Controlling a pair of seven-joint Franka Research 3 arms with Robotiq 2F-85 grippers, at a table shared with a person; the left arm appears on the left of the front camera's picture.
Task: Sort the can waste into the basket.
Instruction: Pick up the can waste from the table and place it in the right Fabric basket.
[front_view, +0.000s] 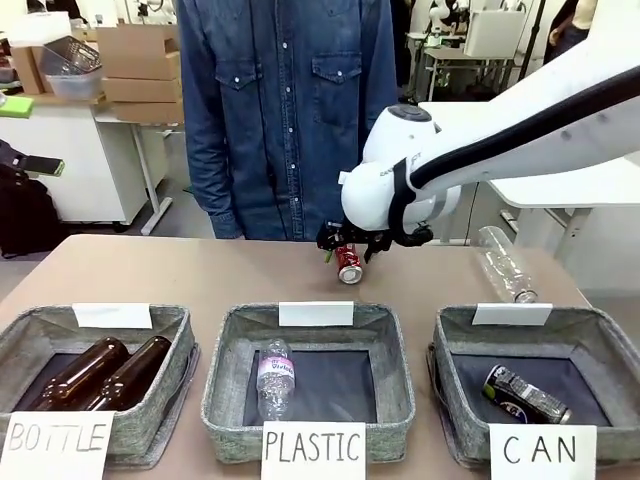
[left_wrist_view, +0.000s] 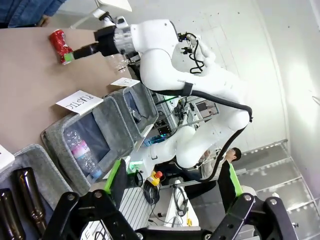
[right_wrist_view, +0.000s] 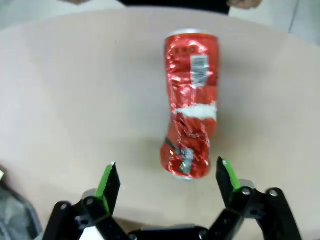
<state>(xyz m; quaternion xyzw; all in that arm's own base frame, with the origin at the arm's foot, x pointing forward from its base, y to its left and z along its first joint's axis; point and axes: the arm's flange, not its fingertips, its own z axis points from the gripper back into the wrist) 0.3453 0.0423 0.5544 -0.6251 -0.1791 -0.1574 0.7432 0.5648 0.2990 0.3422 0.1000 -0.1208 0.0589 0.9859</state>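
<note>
A dented red can (front_view: 349, 264) lies on the brown table near the far middle, in front of the person. My right gripper (front_view: 350, 250) hangs just over it, open. In the right wrist view the red can (right_wrist_view: 192, 100) lies lengthwise, its crushed near end between my right gripper's (right_wrist_view: 166, 179) green pads without touching them. A dark can (front_view: 525, 393) lies inside the grey basket labelled CAN (front_view: 468, 435) at the front right. My left gripper (left_wrist_view: 172, 195) is held up off the table, open and holding nothing; from there the red can (left_wrist_view: 60, 43) shows far off.
A clear plastic bottle (front_view: 503, 264) lies on the table behind the CAN basket. The PLASTIC basket (front_view: 225, 400) holds one clear bottle; the BOTTLE basket (front_view: 165, 420) holds two brown bottles. A person in a denim shirt (front_view: 285, 110) stands at the far edge.
</note>
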